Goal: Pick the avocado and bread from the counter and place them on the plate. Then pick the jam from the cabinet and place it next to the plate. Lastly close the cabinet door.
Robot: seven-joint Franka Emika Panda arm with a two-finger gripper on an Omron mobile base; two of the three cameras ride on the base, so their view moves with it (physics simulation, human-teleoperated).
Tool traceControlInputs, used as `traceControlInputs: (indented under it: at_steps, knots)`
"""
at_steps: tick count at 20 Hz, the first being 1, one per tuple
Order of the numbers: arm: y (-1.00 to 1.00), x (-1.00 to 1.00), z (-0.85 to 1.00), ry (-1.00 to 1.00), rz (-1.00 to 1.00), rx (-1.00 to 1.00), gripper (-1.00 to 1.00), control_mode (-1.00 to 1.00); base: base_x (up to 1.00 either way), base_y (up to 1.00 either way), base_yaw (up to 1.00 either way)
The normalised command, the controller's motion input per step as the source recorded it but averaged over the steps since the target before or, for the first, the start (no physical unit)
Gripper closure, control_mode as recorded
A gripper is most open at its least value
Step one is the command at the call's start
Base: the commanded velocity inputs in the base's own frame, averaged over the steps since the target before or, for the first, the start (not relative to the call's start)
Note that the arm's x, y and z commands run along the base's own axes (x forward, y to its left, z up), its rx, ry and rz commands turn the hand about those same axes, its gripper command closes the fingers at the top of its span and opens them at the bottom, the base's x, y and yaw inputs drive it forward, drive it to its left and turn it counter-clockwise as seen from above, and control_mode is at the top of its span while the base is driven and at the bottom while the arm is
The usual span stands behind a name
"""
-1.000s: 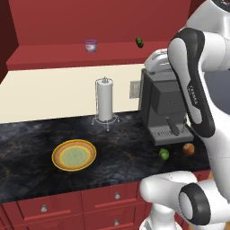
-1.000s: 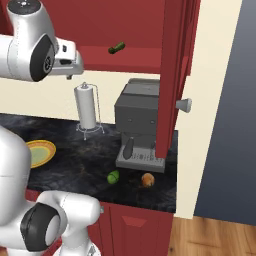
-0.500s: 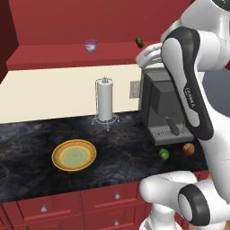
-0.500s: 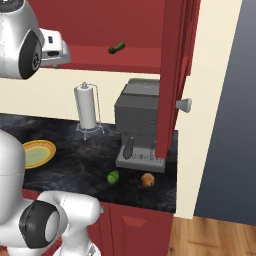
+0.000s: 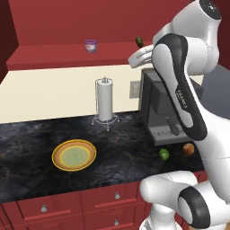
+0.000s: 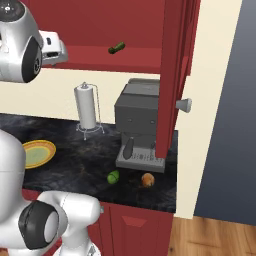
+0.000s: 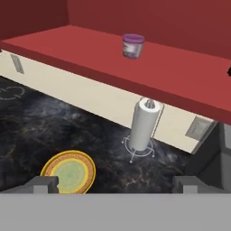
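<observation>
I find the avocado (image 5: pixel 164 154) lying on the black worktop (image 5: pixel 27 139) near its right end, just in front of the grey coffee machine (image 5: pixel 158 105). The bread (image 5: pixel 188 148) lies just to the right of it, the two near each other but apart; the right base view shows the same pair, avocado (image 6: pixel 113 176) left, bread (image 6: pixel 147 179) right, close to the worktop's front edge. The plate (image 5: pixel 74 155) sits bare on the worktop well to the left of both, with a white paper-towel roll (image 5: pixel 105 99) standing upright in its wire holder behind it, against the pale wall.

The jam (image 5: pixel 91 46) stands upright on the open shelf of the cabinet (image 5: pixel 54 27), above and a little left of the paper-towel roll; in the hand view I see the jar (image 7: pixel 133 46) set back from the shelf's front lip. A small dark green item (image 5: pixel 139 42) lies further right on the same shelf. The cabinet door (image 6: pixel 172 75) stands open, seen edge-on in the right base view with its silver knob (image 6: pixel 183 105) facing right.

The gripper (image 7: pixel 115 184) is raised to shelf height, right of the jam. Its fingers (image 7: pixel 43 184) are spread wide, holding nothing.
</observation>
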Motion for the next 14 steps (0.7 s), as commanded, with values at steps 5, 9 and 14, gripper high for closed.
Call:
traceControlInputs:
  at_steps: [5,9,14]
  knots:
    - [0.17,0.27,0.00,-0.02,0.00,0.00,-1.00,-1.00,0.00,0.00,0.00]
    - [0.18,0.51,0.00,-0.02,0.00,0.00,-1.00,-1.00,0.00,0.00,0.00]
    - [0.26,0.54,0.00,-0.01,-0.02,0.00,-1.00,-1.00,0.00,0.00,0.00]
